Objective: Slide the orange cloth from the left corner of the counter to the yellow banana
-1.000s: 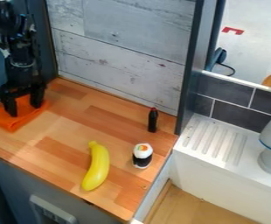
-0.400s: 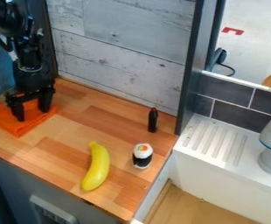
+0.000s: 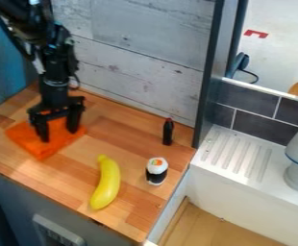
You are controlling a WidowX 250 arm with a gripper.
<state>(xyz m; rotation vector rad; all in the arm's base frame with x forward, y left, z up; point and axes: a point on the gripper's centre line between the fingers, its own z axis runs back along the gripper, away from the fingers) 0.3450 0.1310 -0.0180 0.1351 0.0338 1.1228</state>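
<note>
Gripper (image 3: 58,134): at left of the frame, pointing down; jaws apart, tips apparently on the orange cloth (image 3: 41,150), probably to press rather than pinch it.
Orange cloth: left of the frame, spread on the desk (image 3: 135,218), perhaps to give the tips a broad surface.
Cloth's look: bright, thin, roughly square.
Yellow banana (image 3: 105,185): lower centre, well apart from the gripper.

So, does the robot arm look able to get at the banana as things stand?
Probably yes. The hand is down at the orange cloth, its fingers apart, and nothing stands between it and the banana. The sushi is on the banana's far side.
</note>
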